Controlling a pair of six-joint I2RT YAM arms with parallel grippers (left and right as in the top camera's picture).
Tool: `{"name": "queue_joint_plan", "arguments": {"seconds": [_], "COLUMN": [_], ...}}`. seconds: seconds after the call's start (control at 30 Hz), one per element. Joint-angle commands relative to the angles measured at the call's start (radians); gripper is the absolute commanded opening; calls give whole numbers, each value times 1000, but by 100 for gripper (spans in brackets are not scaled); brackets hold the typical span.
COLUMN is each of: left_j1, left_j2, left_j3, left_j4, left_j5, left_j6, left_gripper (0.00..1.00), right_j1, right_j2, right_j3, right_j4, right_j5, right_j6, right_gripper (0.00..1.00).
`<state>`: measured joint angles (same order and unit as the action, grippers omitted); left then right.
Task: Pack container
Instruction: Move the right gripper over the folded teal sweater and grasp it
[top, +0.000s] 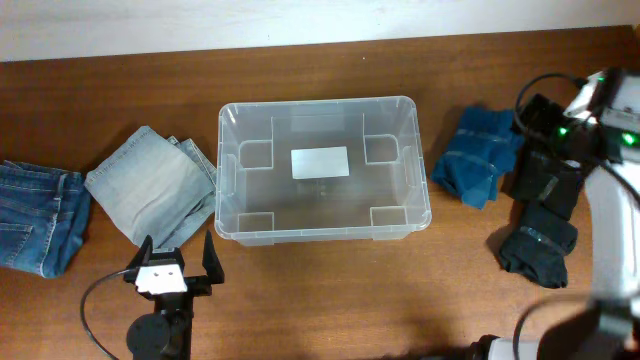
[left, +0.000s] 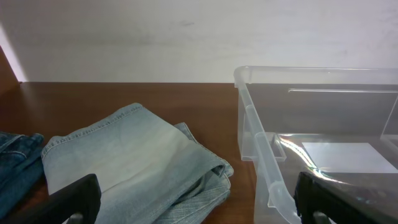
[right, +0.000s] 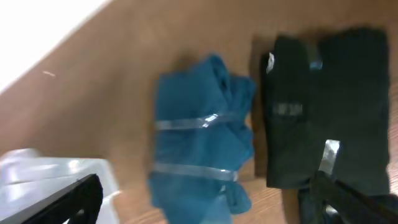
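The container (top: 325, 103) is a clear plastic bin with a white label on its base, standing empty mid-table; it also shows in the left wrist view (left: 249, 115) and in a corner of the right wrist view (right: 37, 171). My left gripper (top: 172, 258) (left: 196, 202) is open and empty, just in front of the folded light-blue jeans (top: 150, 185) (left: 124, 155) and the container's front left corner. My right gripper (top: 530, 125) (right: 205, 205) is open and empty, hovering over a folded blue garment (top: 478, 155) (right: 199, 143) and a black garment (top: 540, 235) (right: 329, 106) to the right of the container.
Dark blue jeans (top: 35, 215) (left: 15, 162) lie at the far left edge. A pale wall (left: 186, 37) runs along the table's far side. The right arm's white body (top: 610, 230) and its cables stand over the right edge.
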<state>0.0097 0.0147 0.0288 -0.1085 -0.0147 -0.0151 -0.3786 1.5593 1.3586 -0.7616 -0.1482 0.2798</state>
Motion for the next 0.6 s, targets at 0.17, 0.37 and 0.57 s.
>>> {"name": "queue_joint_plan", "arguments": {"seconds": [0.17,0.37,0.57], "left_j1": [3,3,3], "left_j2": [-9,-9,-9], "left_j3": [-8,-8,-8], "left_j4": [3,4,3], "left_j5": [-7,-7,-7], "left_j6": [9,9,9], "left_gripper": [100,99,99], "right_j1": [-8,-8,-8], "right_j2": [223,314,352], "right_j3": [13,13,13], "right_j4": [29,52,68], "right_j5": [16,-32,-108], "right_j6": [-13,-13,-9], "right_gripper": [99,99,98]}}
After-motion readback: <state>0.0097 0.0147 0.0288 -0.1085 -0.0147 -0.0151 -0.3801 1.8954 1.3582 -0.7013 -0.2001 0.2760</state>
